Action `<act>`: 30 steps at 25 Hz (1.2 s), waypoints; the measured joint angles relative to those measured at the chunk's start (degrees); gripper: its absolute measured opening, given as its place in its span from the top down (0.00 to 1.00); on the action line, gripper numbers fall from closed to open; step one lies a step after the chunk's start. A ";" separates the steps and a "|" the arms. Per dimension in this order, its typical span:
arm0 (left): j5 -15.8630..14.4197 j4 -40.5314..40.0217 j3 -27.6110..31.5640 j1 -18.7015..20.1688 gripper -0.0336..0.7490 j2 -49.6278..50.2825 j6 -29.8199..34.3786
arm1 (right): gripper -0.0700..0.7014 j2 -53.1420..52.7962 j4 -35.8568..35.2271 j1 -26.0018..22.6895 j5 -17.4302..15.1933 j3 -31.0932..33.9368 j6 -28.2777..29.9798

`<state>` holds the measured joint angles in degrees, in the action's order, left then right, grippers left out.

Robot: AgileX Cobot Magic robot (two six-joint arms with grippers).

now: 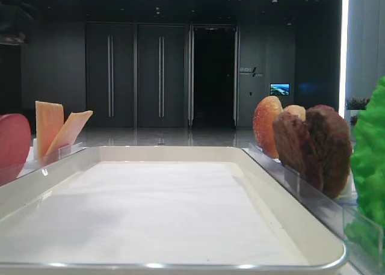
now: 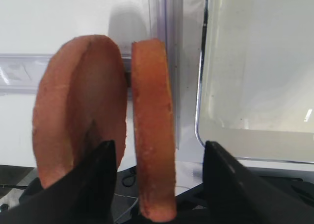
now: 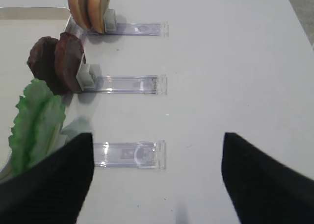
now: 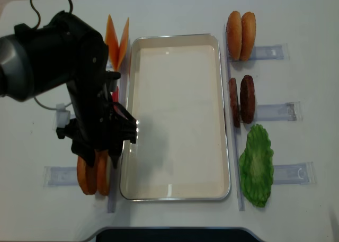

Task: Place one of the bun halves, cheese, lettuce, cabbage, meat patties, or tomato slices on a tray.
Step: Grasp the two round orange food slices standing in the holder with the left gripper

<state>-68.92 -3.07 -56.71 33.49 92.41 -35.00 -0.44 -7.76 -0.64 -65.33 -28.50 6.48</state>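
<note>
My left claw [image 2: 159, 185] hangs spread over the two flat bun halves [image 2: 153, 131] standing on edge in their clear rack at the desk's near left, one dark finger [image 2: 100, 180] on the inner side of the pale-faced disc [image 2: 81, 121], the other finger beyond the orange-rimmed disc, neither one clearly pinching it; the rimmed disc sits between my fingers. Just beside them to the right lies the cream tray [image 4: 225, 115] with its white liner, its long left rim next to the rack. Toward the far left corner the cheese [image 4: 116, 41] slices lean apart in a V, and a tomato slice [image 1: 13, 144] stands near them. My right claw [image 3: 157, 175] is spread wide above bare desk on the right side, near a clear holder [image 3: 132, 154]. Along the tray's right rim stand the lettuce [image 4: 257, 165], the meat patties [image 4: 241, 100], and the domed buns [image 4: 241, 28] at the far end
</note>
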 joint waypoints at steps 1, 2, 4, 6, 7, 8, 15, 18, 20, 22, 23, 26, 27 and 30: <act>0.00 0.00 0.00 0.00 0.41 0.00 0.00 | 0.21 0.00 0.00 0.00 0.00 0.00 0.00; 0.00 0.00 0.00 0.00 0.42 0.00 0.05 | 0.21 0.00 0.00 0.00 0.00 0.00 0.00; 0.00 0.00 0.00 0.00 0.44 0.00 0.05 | 0.21 0.00 0.00 0.00 0.00 0.00 0.00; 0.00 0.00 0.00 0.00 0.50 0.00 0.10 | 0.21 0.00 0.00 0.00 0.00 0.00 0.00; 0.00 0.00 0.00 0.00 0.53 0.00 0.10 | 0.21 0.00 0.00 0.00 0.00 0.00 0.00; 0.00 0.00 0.00 0.00 0.57 0.00 0.16 | 0.21 0.00 0.00 0.00 0.00 0.00 0.00; -0.23 -0.42 0.00 0.00 0.78 0.00 0.42 | 0.21 0.00 0.00 0.00 0.00 0.00 0.00; -0.23 -0.47 0.00 0.00 0.78 0.00 0.79 | 0.21 0.00 0.00 0.00 0.00 0.00 0.00; -0.23 -0.53 0.00 0.00 0.78 0.00 0.98 | 0.21 0.00 0.00 0.00 0.00 0.00 0.00; -0.23 -0.53 0.00 0.00 0.78 0.00 1.10 | 0.21 0.00 0.00 0.00 0.00 0.00 0.00; -0.23 -0.53 0.00 0.00 0.79 0.00 1.10 | 0.21 0.00 0.00 0.00 0.00 0.00 0.00; -0.23 -0.43 0.00 0.00 0.79 0.00 1.41 | 0.21 0.00 0.00 0.00 0.00 0.00 0.00; -0.23 -0.43 0.00 0.00 0.79 -0.27 1.53 | 0.21 0.00 0.00 0.00 0.00 0.00 0.00; -0.23 -0.04 0.00 0.00 0.79 -1.79 1.82 | 0.21 0.00 0.00 0.00 0.00 0.00 0.00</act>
<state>-69.15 -3.11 -56.71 33.49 90.62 -33.17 -0.44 -7.76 -0.64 -65.33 -28.50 6.48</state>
